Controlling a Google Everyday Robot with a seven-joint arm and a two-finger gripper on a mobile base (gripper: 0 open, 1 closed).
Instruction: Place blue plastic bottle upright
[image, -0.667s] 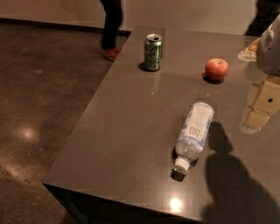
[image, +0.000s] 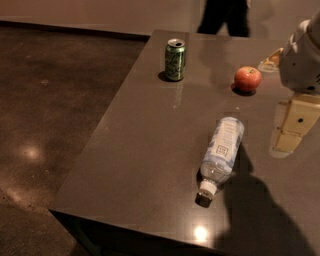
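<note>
The blue plastic bottle lies on its side on the dark table. It is clear, with a pale label bearing a small square mark. Its white cap points toward the table's near edge. My gripper hangs above the table at the right edge of the camera view, to the right of the bottle and apart from it. It holds nothing that I can see. Its shadow falls on the table beside the bottle's lower half.
A green soda can stands upright at the back of the table. A red apple sits to its right. The table's left edge drops to a dark floor. A person's legs stand behind the table.
The person behind the table has walked to the right. The bottle, can and apple have not moved, and my gripper has barely shifted.
</note>
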